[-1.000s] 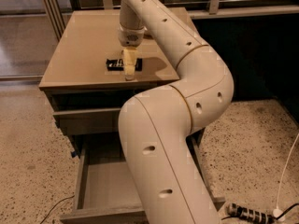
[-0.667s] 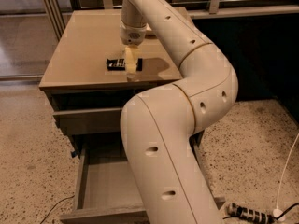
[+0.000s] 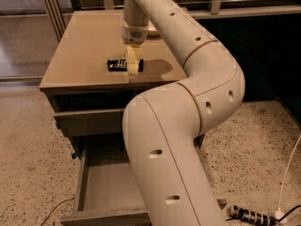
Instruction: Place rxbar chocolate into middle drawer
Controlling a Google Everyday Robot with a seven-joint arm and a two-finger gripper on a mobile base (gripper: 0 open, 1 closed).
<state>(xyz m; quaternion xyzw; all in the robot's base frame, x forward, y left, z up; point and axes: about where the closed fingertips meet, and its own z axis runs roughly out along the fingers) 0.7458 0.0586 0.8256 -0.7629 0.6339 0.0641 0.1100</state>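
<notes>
The rxbar chocolate [image 3: 116, 65], a small black bar with white lettering, lies flat on the cabinet top [image 3: 84, 55] near its front edge. My gripper [image 3: 132, 66] points straight down over the bar's right end and covers that end. The middle drawer [image 3: 109, 188] is pulled out at the bottom of the cabinet, with its grey floor showing. My arm hides the drawer's right part.
Another grey drawer front [image 3: 89, 121] sits just under the cabinet top, above the open drawer. A cream bowl [image 3: 153, 31] peeks out behind my arm at the back of the top. A power strip [image 3: 251, 215] and cables lie on the speckled floor at the right.
My gripper has shifted slightly right and up at the bar's right end. The bar has not moved.
</notes>
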